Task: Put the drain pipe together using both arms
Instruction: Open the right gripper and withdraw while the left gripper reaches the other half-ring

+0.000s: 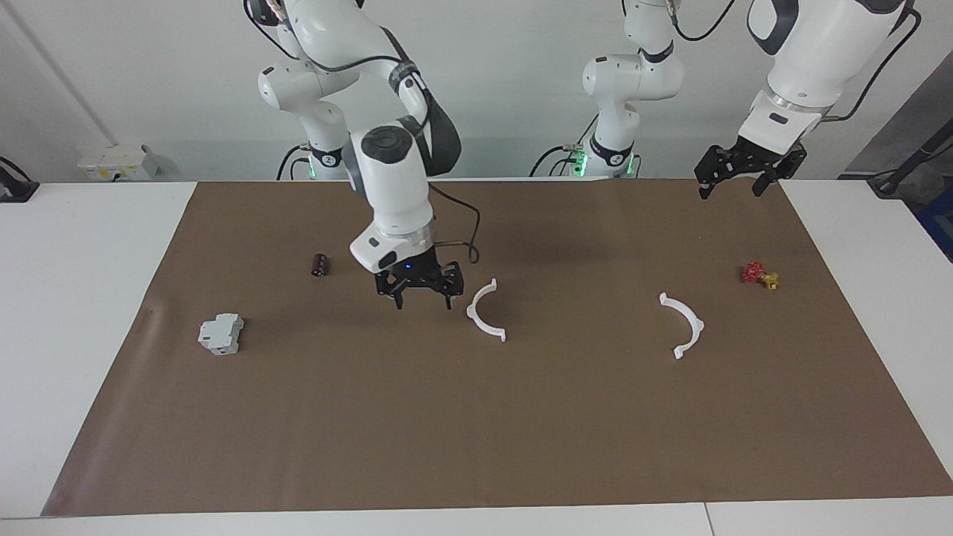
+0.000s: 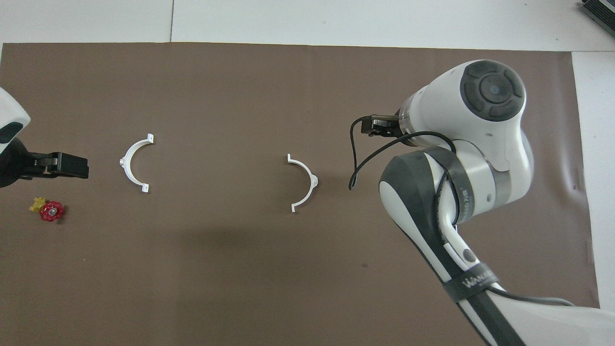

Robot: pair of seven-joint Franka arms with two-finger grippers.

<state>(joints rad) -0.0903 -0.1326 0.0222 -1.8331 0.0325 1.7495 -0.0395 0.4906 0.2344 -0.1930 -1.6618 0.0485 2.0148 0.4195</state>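
The surface (image 1: pixel 97 313) is white and is covered over most of its width by a brown mat (image 1: pixel 491 417), on which all the loose things are laid.

The right arm (image 1: pixel 387 171) is stretched out over the mat and bent down at the wrist. Its right gripper (image 1: pixel 422 300) is held well above the mat, just beside one half of the drain pipe and toward the right arm's end of it. The fingers (image 1: pixel 399 299) are seen spread apart and pointed downward, and nothing is held between them. In the overhead view this gripper is seen beside the arm's own wrist.

The left arm (image 1: pixel 804 67) is raised at its own end of the table. Its left gripper (image 1: pixel 731 187) is held high over the left arm's end of the mat. The fingers (image 1: pixel 761 185) are parted, and nothing is gripped.

The drain pipe is found in two separate white half-ring arcs, lying flat and well apart. The first arc (image 1: pixel 485 311) is placed near the middle of the mat, and the second arc (image 1: pixel 685 324) is placed toward the left arm's end. Their open sides are turned toward each other.

A grey-white boxy block (image 1: pixel 221 333) is set toward the right arm's end of the mat. A small red-and-yellow valve (image 1: pixel 759 275) is set near the second arc, closer to the robots. A small dark cylinder (image 1: pixel 319 264) is laid closer to the robots than the block.
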